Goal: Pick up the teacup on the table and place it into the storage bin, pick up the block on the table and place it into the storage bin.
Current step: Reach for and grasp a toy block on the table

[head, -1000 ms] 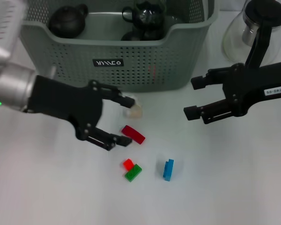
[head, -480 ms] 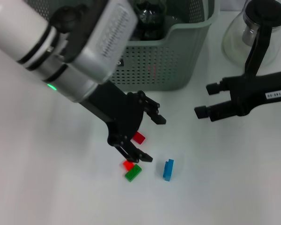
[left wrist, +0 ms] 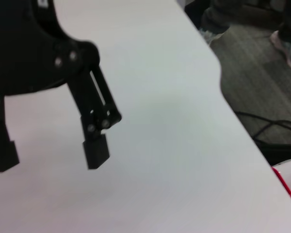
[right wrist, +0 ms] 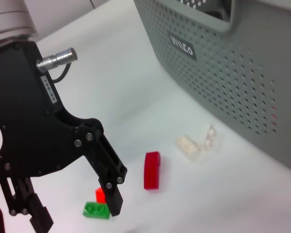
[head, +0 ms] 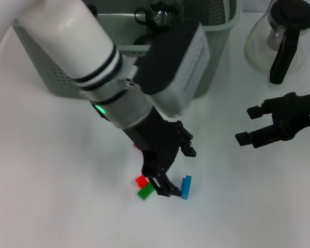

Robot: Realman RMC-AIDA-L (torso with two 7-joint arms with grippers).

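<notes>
Fingers spread on the left gripper (head: 176,173), low over the table (head: 51,196) among the small blocks, likely lining up a pick. Storage bin (head: 219,39) sits at the far edge, dark teapots already inside; no teacup visible on the table. Right gripper (head: 249,125) hangs open beside the glass pot (head: 279,36), still moving. Blue block (head: 186,187) lies below 1 fingertip; green block (head: 146,191) and red block (head: 141,181) lie just beside. Since 0.5 s ago the left gripper has slid toward the blue block and the right has backed off.

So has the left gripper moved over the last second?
Yes. The left gripper has swung rightward and toward the near edge, away from the storage bin, and now hangs open beside the blue block.
</notes>
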